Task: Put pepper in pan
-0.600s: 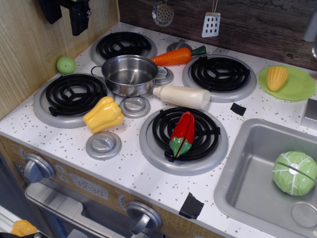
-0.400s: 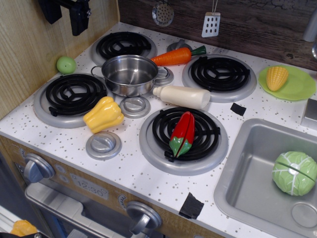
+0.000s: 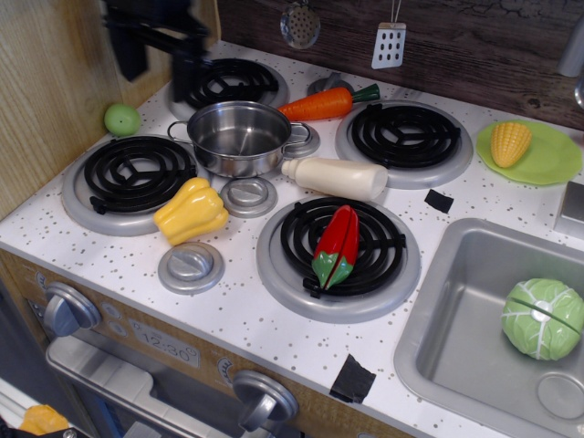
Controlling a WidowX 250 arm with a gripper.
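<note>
The red pepper (image 3: pixel 338 245) with its green stem end lies on the front middle burner (image 3: pixel 274 274), stem toward the front. The shiny steel pan (image 3: pixel 239 162) stands empty between the left burners, behind and left of the pepper. My gripper (image 3: pixel 157 66) is black and motion-blurred at the top left. It hangs above the back-left burner, behind and left of the pan. Its two fingers (image 3: pixel 187 78) stand apart with nothing between them.
A yellow bell pepper (image 3: pixel 192 212) lies in front of the pan, a cream bottle (image 3: pixel 336 177) to its right, an orange carrot (image 3: pixel 324 104) behind it. A green ball (image 3: pixel 122 119) sits by the left wall. Corn (image 3: pixel 511 143) on a green plate and a cabbage (image 3: pixel 543 318) in the sink are at right.
My gripper has moved right and down from the top-left corner toward the back-left burner. The pepper, pan and other objects have not moved.
</note>
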